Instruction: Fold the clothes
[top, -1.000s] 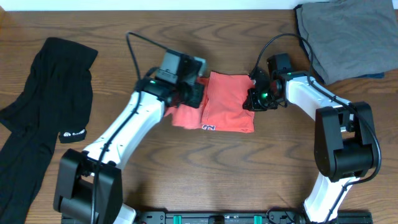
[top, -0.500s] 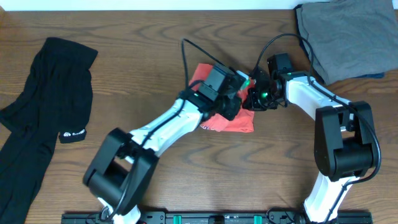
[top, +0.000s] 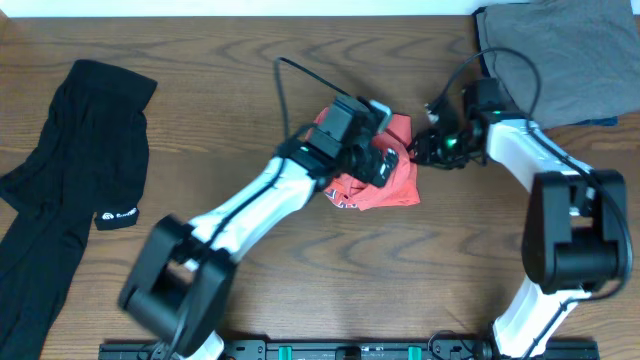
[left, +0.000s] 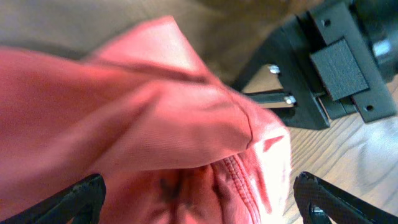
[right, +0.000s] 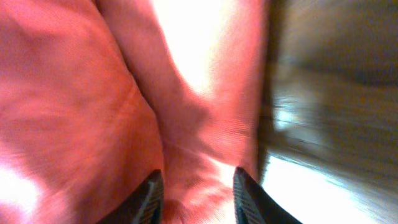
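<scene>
Letting go of a raised ridge of the red-orange T-shirt (right: 74, 93), by the look of it: the right jaws stand narrow, fingertips (right: 151, 196) close on either side of the fold, but I read them as opening and holding no cloth at the shirt's right edge. The left jaws are spread wide, fingertips (left: 81, 196) out at the far edges of the wrist view. Bunched shirt fabric lies between and beneath them, and nothing is clamped. From above, the T-shirt sits crumpled near the middle of the wooden surface (top: 300, 280), with a scrap of white lettering showing at its near edge. The left arm reaches across over it and the right arm meets it from the other side, the two heads close together. Judgement: the fold is partway done, and the shirt is lumpy rather than flat. To do this step well, the left jaws should settle on one clean edge, not the whole heap, and close only once that edge is between them. A fresh right pinch can serve as the anchor so the cloth draws taut. Then carry it low, lay edge to edge, and mind the other arm. Well apart lie a long black garment (top: 80, 150) at far left and a grey garment (top: 560, 60) at the back right corner, both untouched.
</scene>
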